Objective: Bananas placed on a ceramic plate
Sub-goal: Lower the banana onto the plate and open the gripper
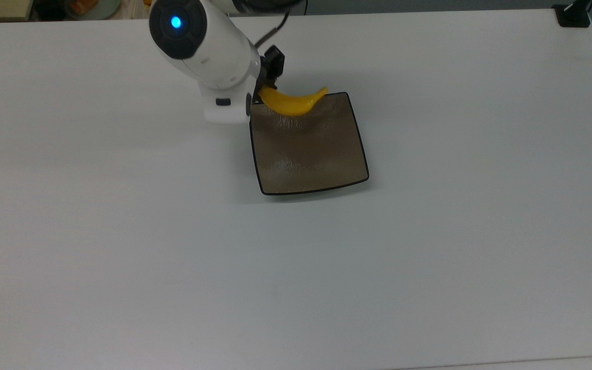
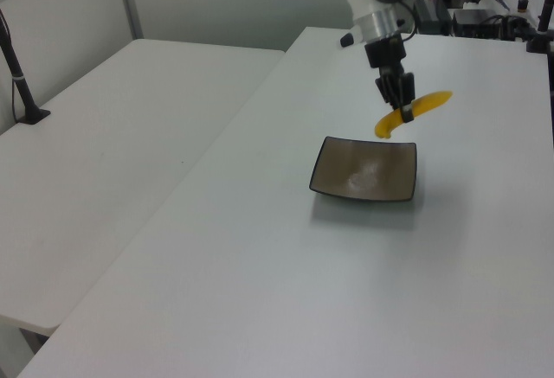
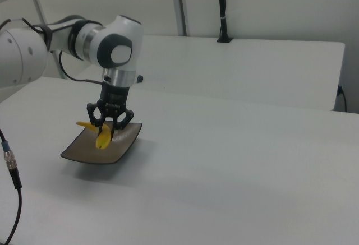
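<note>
A bright yellow banana (image 1: 293, 103) hangs in the air over the upper edge of the square brown plate (image 1: 311, 159) in the top view. My gripper (image 2: 403, 112) is shut on the banana (image 2: 414, 110) near one end, and the white arm covers that end in the top view. In the left view the banana floats a little above the plate's far rim (image 2: 368, 142). The right view shows the gripper (image 3: 106, 131) holding the banana (image 3: 101, 137) just above the plate (image 3: 115, 148), not touching it.
The plate sits near the middle of a wide white table (image 1: 429, 246). A second white table (image 2: 104, 170) stands beside it in the left view. Black clamp posts (image 1: 572, 14) stand at the table corners, with clutter behind the table's far edge.
</note>
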### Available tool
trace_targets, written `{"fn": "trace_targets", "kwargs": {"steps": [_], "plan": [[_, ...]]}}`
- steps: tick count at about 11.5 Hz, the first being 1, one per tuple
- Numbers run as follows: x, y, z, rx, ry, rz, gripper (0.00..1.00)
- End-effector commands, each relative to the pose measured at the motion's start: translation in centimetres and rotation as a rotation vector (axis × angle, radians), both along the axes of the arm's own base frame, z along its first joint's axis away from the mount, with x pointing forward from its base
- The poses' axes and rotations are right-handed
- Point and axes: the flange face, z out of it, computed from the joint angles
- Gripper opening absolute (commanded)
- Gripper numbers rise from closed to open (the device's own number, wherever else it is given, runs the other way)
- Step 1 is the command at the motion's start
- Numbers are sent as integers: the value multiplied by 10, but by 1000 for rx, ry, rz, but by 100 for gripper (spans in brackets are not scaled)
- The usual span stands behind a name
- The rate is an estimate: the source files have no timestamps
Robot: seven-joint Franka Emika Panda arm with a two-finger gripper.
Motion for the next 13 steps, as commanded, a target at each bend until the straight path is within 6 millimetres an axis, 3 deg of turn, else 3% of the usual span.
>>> {"fn": "trace_targets", "kwargs": {"steps": [1,3,6,8,10,12,13], "plan": [[0,17,-29,-14,-23,-52,0],[4,27,-46,-14,-20,-43,0],[11,35,-52,-20,-59,-62,5],[12,35,-55,-19,-59,-62,21],[12,36,-55,-9,-58,-67,43],[12,36,-53,-4,-60,-71,95],[11,36,-50,-2,-61,-68,100]]}}
